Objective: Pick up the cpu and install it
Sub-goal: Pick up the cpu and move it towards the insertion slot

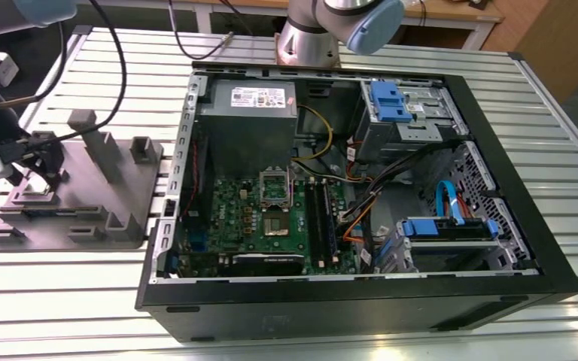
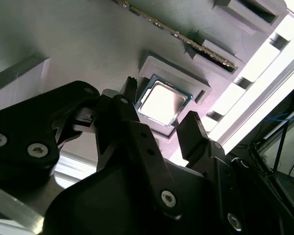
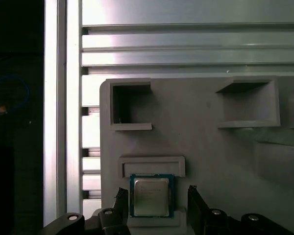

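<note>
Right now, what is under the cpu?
The cpu lies in a shallow framed recess of the grey fixture, with the open tool straddling it. The recess floor beneath it is covered.

Gripper straddling the cpu on a grey holder

The cpu lies flat, silvery top up, in a shallow square seat of the holder, which rests on the ribbed metal desk. The black jaws stand spread, one on each side of the cpu, with a gap between each and its edge. Two deeper pockets sit further along the holder.
</note>
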Robot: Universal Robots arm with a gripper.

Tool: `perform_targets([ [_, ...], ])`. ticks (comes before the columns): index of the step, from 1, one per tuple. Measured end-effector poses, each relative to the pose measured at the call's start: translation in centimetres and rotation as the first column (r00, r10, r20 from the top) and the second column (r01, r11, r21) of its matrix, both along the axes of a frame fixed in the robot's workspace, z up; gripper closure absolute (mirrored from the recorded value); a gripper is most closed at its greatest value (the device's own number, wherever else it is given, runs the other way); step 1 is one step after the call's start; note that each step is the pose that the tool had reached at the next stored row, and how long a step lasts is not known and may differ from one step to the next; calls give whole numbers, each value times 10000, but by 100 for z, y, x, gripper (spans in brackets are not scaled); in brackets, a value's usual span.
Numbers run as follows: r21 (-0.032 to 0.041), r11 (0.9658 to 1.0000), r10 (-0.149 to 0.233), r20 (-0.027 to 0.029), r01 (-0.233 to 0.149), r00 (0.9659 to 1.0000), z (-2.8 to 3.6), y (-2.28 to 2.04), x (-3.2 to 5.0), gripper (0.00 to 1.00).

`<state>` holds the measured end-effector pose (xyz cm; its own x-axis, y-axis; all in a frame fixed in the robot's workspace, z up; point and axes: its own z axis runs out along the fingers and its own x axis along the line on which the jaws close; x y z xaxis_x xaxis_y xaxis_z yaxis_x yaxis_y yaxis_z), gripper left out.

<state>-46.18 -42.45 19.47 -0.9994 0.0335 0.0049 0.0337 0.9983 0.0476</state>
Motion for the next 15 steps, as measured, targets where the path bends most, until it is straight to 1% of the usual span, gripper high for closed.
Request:
perform_targets([
  [9, 27, 10000, 35, -1, -35, 10000, -73, 0, 0, 40],
  [15, 30, 10000, 41, 2, -41, 10000, -83, 2, -3, 40],
])
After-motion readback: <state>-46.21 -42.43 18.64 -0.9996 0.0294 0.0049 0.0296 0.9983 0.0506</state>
